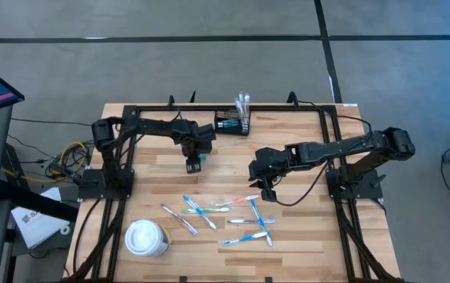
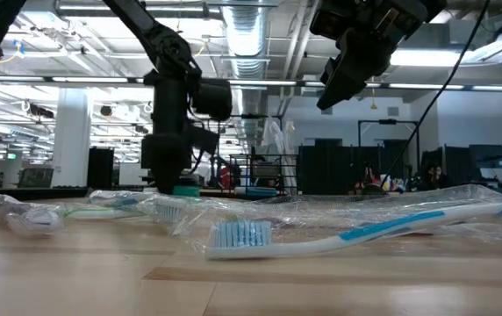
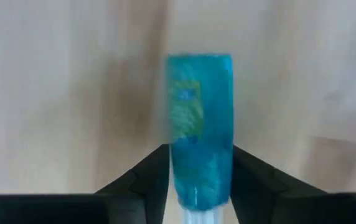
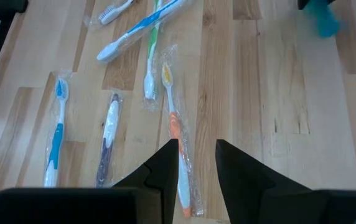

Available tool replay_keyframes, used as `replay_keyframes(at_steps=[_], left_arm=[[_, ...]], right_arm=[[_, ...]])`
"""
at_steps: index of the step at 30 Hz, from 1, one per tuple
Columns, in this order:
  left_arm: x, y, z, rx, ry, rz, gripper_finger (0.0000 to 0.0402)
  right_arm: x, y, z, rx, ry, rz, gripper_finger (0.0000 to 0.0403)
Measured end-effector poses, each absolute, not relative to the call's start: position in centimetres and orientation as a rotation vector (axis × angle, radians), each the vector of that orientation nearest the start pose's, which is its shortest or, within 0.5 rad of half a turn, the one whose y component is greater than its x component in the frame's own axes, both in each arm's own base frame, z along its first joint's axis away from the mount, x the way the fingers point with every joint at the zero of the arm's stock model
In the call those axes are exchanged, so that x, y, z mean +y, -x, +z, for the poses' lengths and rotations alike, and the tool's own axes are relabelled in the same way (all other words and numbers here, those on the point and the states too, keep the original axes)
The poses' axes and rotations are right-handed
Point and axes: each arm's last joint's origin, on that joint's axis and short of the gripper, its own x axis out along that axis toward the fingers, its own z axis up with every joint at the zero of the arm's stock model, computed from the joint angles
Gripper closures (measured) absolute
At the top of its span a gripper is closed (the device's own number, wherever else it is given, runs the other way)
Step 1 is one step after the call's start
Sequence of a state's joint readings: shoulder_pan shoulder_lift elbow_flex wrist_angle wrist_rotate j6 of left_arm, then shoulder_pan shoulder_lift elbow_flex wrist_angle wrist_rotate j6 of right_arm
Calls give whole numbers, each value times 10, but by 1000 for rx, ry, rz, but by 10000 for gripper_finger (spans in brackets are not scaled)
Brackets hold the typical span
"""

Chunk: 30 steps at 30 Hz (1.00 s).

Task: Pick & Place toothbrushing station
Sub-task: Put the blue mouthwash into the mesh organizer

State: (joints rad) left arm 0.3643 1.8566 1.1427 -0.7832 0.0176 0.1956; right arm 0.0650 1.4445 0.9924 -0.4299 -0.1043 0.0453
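Note:
The black wire-mesh organiser stands at the table's far edge with white items sticking up from it; it also shows far off in the low view. My left gripper is in front of it, pointing down, opening around a teal tube. My right gripper hangs well above the table, slightly open and empty, over a wrapped orange toothbrush. Several wrapped toothbrushes lie flat on the table's near half. My left gripper has the teal tube between its two fingers, on the tube's two sides near its white end. The fingers come from above, pointing down. The tube's teal end points down, close over the table; whether it touches, I cannot tell.
A white lidded paper cup stands near the table's near left corner. A large blue-and-white toothbrush lies close in front of the low camera. Black frame rails run along the table's edges.

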Motion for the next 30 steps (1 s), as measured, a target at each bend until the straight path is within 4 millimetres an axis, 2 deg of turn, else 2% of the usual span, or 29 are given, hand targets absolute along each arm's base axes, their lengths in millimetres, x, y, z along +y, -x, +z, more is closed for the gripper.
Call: replay_keyframes(at_steps=[3, 6, 12, 21, 30], left_arm=[[114, -304, 161, 1435, 108, 146, 248], [111, -297, 166, 1427, 94, 161, 240], [103, -277, 159, 1424, 88, 177, 238], [102, -260, 153, 1422, -58, 306, 236], [99, -251, 170, 1350, -80, 338, 236]], right_arm=[[22, -294, 238, 886, -60, 138, 305], [22, -294, 238, 886, -66, 135, 305], [22, -294, 238, 880, -67, 135, 305], [22, -297, 241, 843, -66, 137, 305], [23, -297, 241, 841, -66, 138, 305]])
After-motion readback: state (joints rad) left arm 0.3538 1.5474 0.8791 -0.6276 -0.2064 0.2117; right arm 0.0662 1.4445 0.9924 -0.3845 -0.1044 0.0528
